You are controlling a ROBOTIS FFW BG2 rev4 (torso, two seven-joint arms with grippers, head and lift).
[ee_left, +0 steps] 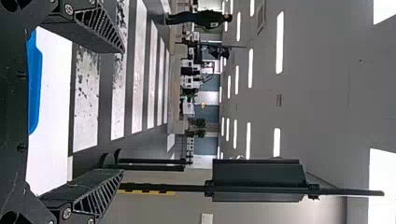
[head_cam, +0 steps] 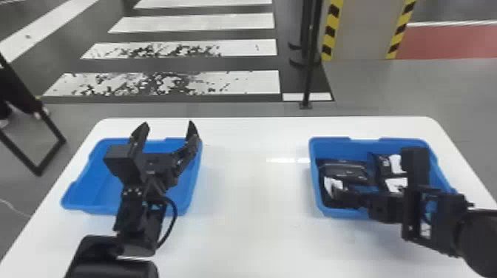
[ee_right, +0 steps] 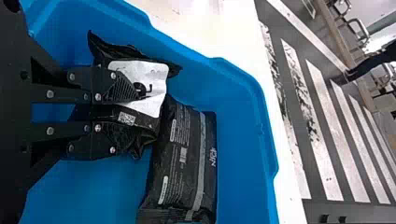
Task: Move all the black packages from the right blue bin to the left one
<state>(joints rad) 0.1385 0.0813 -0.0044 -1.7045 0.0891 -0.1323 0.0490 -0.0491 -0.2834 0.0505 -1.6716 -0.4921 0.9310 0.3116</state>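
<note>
Two arms (head_cam: 137,210) overhang two bins (head_cam: 88,190), one containing at least three packages (head_cam: 345,172).

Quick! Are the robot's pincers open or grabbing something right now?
Left pincer: open, holding nothing.
Right pincer: closed on a white-labelled black package.

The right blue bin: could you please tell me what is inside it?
The right blue bin holds several black packages, some with white labels. The right arm hides much of its near side, so I cannot give their number.
</note>
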